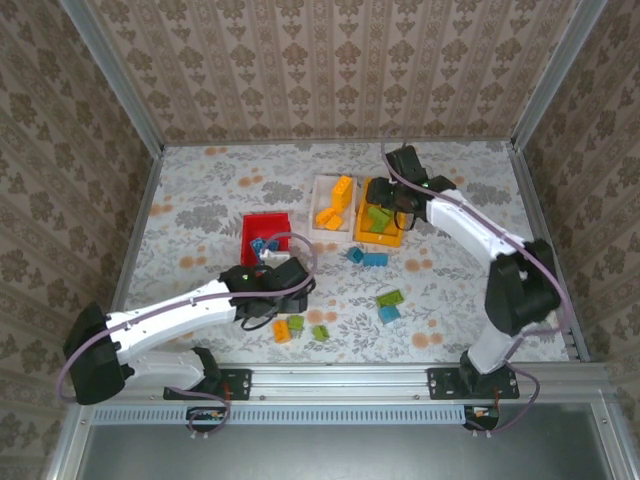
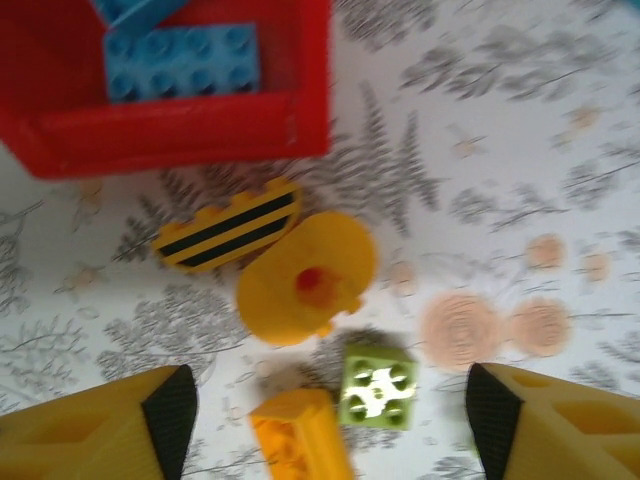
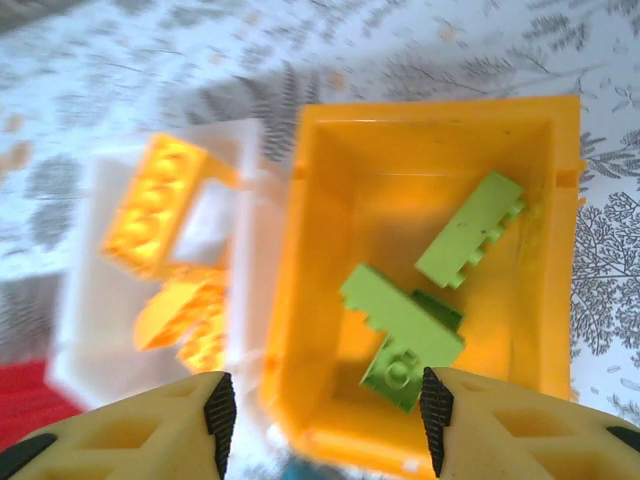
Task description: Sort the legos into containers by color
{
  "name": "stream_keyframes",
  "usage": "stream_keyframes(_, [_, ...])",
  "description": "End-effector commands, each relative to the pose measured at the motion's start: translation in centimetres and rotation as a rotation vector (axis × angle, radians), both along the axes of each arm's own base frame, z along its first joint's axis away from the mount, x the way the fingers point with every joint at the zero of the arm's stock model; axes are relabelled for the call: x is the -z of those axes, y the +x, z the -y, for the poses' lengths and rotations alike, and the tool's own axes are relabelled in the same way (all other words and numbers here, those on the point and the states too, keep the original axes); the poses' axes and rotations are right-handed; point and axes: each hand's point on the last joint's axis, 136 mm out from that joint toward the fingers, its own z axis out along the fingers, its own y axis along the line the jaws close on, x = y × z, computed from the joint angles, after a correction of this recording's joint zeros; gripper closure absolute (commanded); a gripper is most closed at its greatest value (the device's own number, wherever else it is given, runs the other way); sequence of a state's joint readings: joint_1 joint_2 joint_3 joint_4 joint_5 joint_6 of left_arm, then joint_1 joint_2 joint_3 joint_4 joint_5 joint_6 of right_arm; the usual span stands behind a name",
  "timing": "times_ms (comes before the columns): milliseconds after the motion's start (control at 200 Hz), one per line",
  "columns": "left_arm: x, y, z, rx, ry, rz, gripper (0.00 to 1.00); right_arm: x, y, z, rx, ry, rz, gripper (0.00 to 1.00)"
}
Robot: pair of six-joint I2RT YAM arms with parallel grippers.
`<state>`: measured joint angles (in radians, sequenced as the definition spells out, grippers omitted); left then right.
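Note:
My left gripper (image 1: 283, 292) (image 2: 332, 410) hangs open above an orange brick (image 2: 300, 440) and a small green brick (image 2: 378, 385), holding nothing. Beyond them lie a round orange piece (image 2: 305, 280) and a striped yellow brick (image 2: 228, 225), then the red bin (image 2: 180, 130) (image 1: 250, 222) with a blue brick (image 2: 180, 60) inside. My right gripper (image 1: 392, 218) (image 3: 328, 410) is open and empty over the near wall of the orange-yellow bin (image 3: 320, 250) (image 1: 361, 228), where green bricks (image 3: 400, 320) lie. The white bin (image 3: 85, 330) (image 1: 322, 185) holds orange bricks (image 3: 155, 215).
Loose on the flowered table between the arms lie blue bricks (image 1: 375, 259), a green brick (image 1: 390, 298), another blue one (image 1: 389, 315) and a small green one (image 1: 320, 331). Metal rails and papered walls close the table in on all sides.

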<state>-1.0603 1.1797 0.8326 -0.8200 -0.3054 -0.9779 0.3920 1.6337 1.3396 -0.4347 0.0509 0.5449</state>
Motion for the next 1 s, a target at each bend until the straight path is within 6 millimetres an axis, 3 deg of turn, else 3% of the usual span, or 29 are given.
stream_keyframes(0, [1.7,-1.0,-1.8,0.014,0.023,-0.091,0.20,-2.9,-4.5,-2.9,-0.177,0.025,0.071,0.39])
stream_keyframes(195, [3.5,0.0,-1.8,-0.074,-0.064,-0.144,0.11,-2.1,-13.1,-6.6,-0.356,0.048,0.073,0.32])
stream_keyframes(260, [4.0,0.6,-1.3,-0.077,-0.066,-0.150,0.05,-1.6,-15.2,-7.0,-0.379,0.054,0.061,0.30])
stream_keyframes(365, [4.9,1.2,-0.9,-0.020,-0.006,-0.160,0.08,-0.9,-17.3,-6.9,-0.379,0.086,0.040,0.30])
stream_keyframes(605, [7.0,1.5,-0.5,0.019,0.056,-0.205,0.15,-1.7,-18.5,-6.2,-0.351,0.117,0.050,0.29])
stream_keyframes(750, [7.4,2.8,1.0,0.066,0.041,-0.184,0.17,-1.7,-18.5,-6.6,-0.357,0.120,0.045,0.29])
stream_keyframes(995, [7.8,3.2,3.7,0.093,0.010,-0.206,0.33,-1.3,-18.5,-6.7,-0.352,0.113,0.036,0.29])
